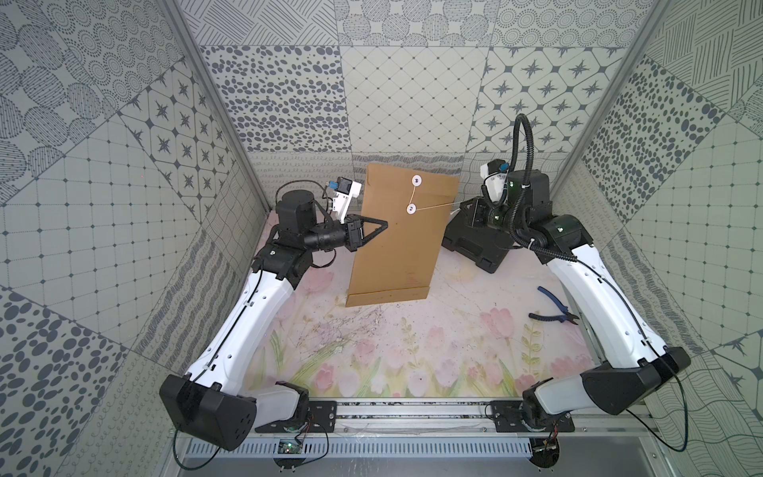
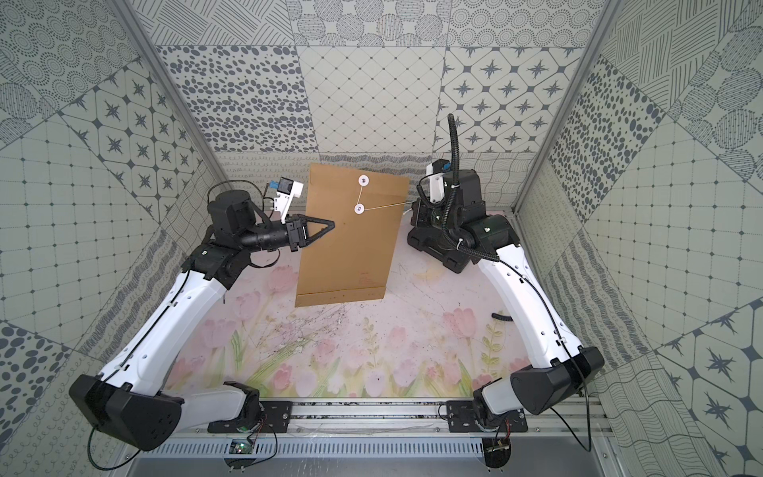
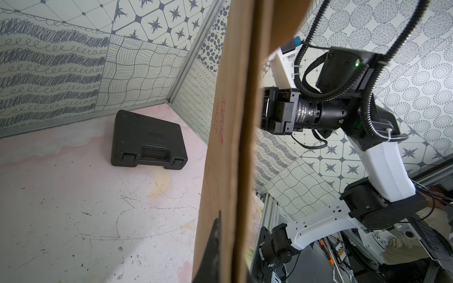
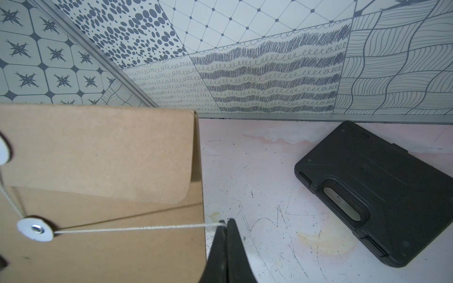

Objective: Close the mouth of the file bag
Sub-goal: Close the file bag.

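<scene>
My left hand (image 1: 383,225) is clenched on the side edge of the file bag (image 1: 396,252), holding it up over the flowered surface (image 1: 413,342), flap folded down; my right hand (image 4: 226,223) pinches its string (image 4: 134,228), taut from the lower button (image 4: 35,229); the black case (image 4: 382,196) lies shut by the patterned back wall (image 4: 269,80); pliers (image 1: 555,309) lie at the right.

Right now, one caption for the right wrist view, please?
Right gripper pinches the taut string of the file bag.

Brown kraft file bag (image 1: 396,239), upright, flap down, white string (image 4: 137,228) taut.
</scene>
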Controlling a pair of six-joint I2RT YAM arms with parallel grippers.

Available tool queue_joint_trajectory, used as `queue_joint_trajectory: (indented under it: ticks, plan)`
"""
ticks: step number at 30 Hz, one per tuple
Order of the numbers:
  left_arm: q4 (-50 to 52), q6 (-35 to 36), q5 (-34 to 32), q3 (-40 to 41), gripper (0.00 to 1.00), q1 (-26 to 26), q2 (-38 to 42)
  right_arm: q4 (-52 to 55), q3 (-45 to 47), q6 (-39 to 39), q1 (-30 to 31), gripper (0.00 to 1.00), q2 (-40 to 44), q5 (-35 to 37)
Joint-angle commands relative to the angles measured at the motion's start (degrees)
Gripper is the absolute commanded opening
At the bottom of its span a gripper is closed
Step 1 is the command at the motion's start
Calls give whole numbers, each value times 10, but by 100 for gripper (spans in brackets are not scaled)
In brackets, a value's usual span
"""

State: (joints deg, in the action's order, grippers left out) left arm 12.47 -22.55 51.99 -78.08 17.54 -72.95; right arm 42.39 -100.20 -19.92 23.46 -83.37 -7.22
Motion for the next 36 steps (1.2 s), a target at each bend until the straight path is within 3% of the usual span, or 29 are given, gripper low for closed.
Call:
queue_joint_trajectory:
  ticks: [1, 17, 36]
  plan:
    - [-8, 18, 16, -10, 0, -8, 4, -2, -24, 11, -2, 0, -9, 5]
    - [10, 35, 13, -8, 0, -8, 0, 35, -161, 14, 0, 0, -72, -7]
    - [46, 63, -15, -2, 0, -7, -12, 186, -571, 45, 107, 0, -287, 12]
